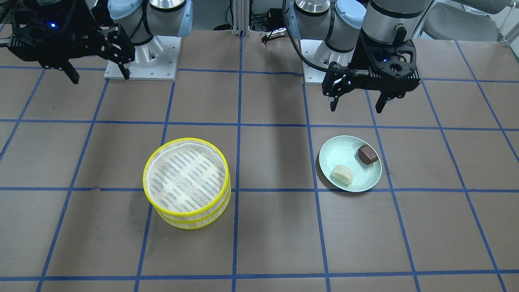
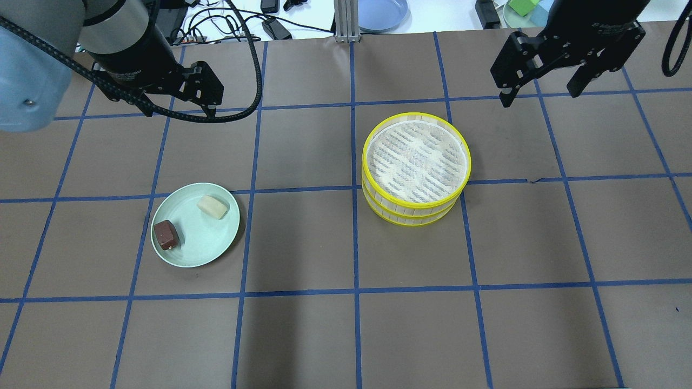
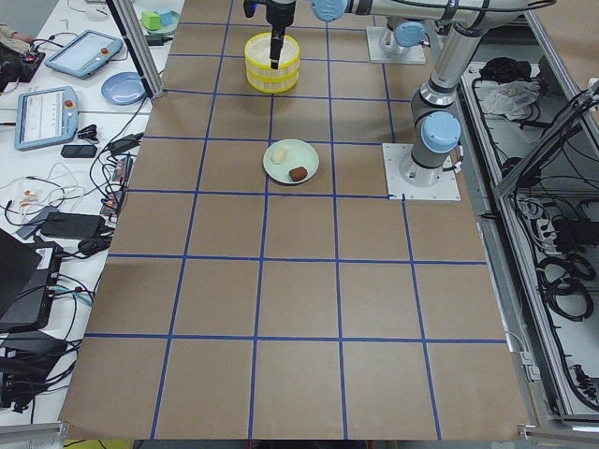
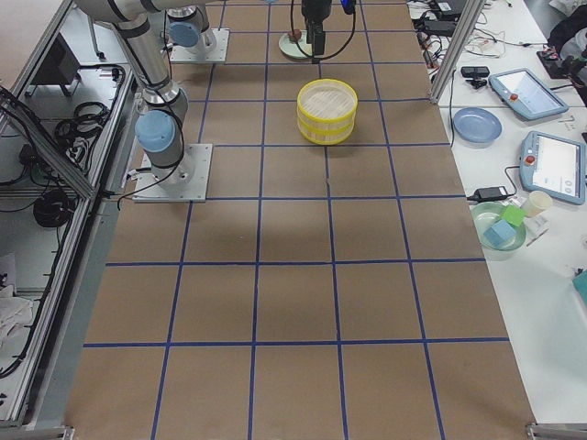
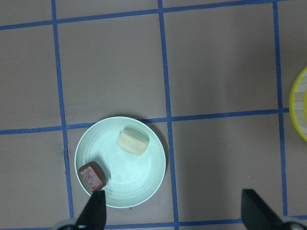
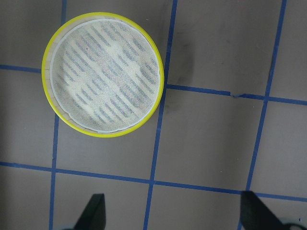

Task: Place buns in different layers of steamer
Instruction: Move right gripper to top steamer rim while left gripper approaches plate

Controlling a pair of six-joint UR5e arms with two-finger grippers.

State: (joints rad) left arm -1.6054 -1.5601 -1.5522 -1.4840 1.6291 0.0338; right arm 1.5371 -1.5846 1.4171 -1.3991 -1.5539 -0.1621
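The two steamer layers (image 2: pixel 415 167) stand stacked, yellow-rimmed, with an empty streaked liner on top; they also show in the front view (image 1: pixel 186 181) and the right wrist view (image 6: pixel 103 74). The cream-white bun (image 2: pixel 212 207) and the reddish-brown bun (image 2: pixel 165 234) lie on a mint-green plate (image 2: pixel 208 246), also seen in the left wrist view: cream bun (image 5: pixel 133 142), brown bun (image 5: pixel 92 176). My left gripper (image 1: pixel 357 106) is open and empty, high above the table behind the plate. My right gripper (image 2: pixel 540 93) is open and empty, high beyond the steamer.
The table is brown paper with a blue tape grid. The arm bases (image 1: pixel 142 61) stand at the robot's edge. A side bench with tablets, a blue plate (image 4: pixel 477 125) and cables runs along the far edge.
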